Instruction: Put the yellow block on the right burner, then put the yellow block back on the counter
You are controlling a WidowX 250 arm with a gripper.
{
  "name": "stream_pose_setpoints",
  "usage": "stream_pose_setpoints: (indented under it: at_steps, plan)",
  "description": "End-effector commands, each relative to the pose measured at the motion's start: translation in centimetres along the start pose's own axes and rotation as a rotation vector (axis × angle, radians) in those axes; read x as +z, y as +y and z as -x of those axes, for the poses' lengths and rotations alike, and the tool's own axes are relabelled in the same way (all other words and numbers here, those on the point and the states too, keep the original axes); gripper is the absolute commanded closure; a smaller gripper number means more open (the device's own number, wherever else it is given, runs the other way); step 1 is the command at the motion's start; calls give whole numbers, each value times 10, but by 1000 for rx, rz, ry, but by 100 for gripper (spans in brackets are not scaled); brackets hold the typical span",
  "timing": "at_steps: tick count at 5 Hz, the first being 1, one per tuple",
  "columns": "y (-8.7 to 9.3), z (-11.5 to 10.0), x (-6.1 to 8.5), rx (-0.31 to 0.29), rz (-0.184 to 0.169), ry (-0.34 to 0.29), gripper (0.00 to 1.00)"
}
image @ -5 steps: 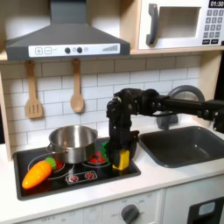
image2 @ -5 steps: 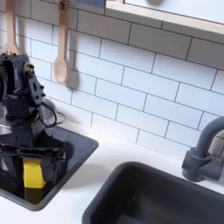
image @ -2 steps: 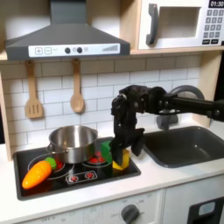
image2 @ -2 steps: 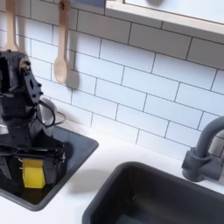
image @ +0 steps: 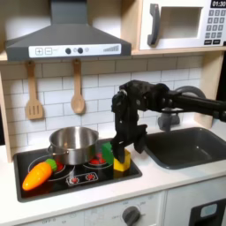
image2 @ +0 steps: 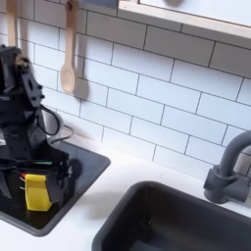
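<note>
Small bright-yellow block [image2: 36, 191] — plain cuboid, upright, by the open tool [image2: 37, 188], on black hob [image2: 74, 181]

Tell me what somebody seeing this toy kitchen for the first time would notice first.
Most likely the black gripper standing over the hob's right side, open by the yellow block, which is bright against the black in both exterior views. Next, the steel pot at the back of the hob and the orange toy carrot at the first exterior view's left. The dark sink sits at the first exterior view's right.
</note>
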State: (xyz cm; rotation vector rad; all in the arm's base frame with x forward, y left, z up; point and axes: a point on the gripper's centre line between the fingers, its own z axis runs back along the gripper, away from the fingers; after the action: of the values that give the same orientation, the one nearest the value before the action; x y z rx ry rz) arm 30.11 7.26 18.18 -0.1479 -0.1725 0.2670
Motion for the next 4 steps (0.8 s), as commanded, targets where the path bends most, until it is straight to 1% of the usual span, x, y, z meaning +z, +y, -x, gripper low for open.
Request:
stream_pose_setpoints:
  at_steps: [1,2,3,4]
  plan:
    - [4,10,26,-5,21,-33,0]
    - [6,17,44,-3,52,-97,0]
    - [4,23,63,-26,73,-159,0]
    - [8,26,61,-14,77,-148,0]
